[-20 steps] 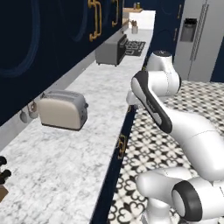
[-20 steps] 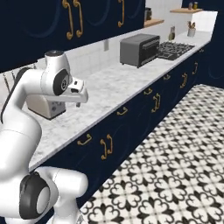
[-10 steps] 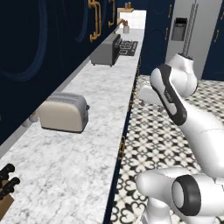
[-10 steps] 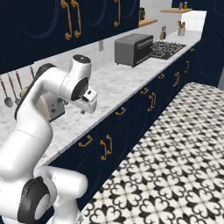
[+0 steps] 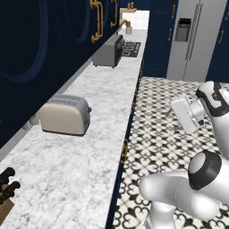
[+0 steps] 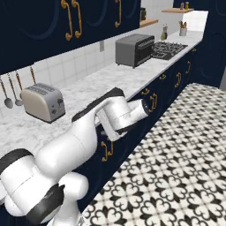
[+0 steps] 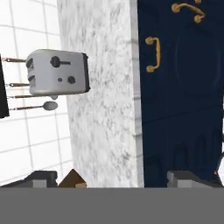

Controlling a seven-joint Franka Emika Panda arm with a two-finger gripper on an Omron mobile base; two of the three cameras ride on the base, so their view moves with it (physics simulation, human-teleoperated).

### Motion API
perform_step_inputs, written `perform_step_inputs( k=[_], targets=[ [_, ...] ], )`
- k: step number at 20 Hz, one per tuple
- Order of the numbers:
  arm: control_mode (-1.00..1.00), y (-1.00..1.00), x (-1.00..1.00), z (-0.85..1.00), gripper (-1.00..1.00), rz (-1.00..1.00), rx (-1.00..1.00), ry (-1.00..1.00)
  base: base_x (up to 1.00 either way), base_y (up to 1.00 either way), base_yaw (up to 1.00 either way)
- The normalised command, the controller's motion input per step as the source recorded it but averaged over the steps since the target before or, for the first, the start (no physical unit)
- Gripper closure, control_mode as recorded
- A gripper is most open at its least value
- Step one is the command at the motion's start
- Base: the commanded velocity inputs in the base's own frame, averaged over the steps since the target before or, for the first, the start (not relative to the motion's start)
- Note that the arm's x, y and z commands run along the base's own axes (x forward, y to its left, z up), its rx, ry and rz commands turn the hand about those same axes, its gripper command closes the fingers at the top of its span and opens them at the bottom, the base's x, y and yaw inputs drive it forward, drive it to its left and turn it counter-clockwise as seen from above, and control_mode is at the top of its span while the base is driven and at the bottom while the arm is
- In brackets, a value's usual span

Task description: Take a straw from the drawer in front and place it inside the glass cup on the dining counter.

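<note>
Two pincer (image 7: 113, 179) fingers spread wide, holding nothing, touching nothing.

- My surface (image 5: 94, 134) is grey-white marbled stone, smooth.
- The toaster (image 5: 65, 115) looks like brushed metal, softly shiny.
- Cabinet fronts (image 7: 183, 87) are matt navy, with glossy brass handles (image 7: 152, 53).
- The floor (image 6: 176, 167) is patterned black-and-white tile.
- My arm (image 6: 84, 137) is glossy white plastic.

White Panda arm (image 6: 75, 141) with dark joints: I see it folded low, elbow bent, wrist level; two-finger gripper (image 7: 111, 178) spread wide, holding nothing.
</note>
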Motion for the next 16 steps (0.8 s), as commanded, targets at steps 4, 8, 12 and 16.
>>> perform_step_inputs(
  k=[4, 8, 12, 16],
  targets=[
    [-1.00, -0.28, 0.42, -0.74, -1.00, 0.00, 0.51, 0.06, 0.00, 0.00, 0.00],
    [-1.00, -0.01, 0.41, -0.82, -1.00, 0.00, 0.38, 0.03, 0.00, 0.00, 0.00],
    [-1.00, 0.18, 0.17, -0.86, -1.00, 0.00, 0.23, 0.00, 0.00, 0.00, 0.00],
    [-1.00, 0.28, 0.02, -0.68, -1.00, 0.01, 0.11, -0.01, 0.00, 0.00, 0.00]
  ],
)
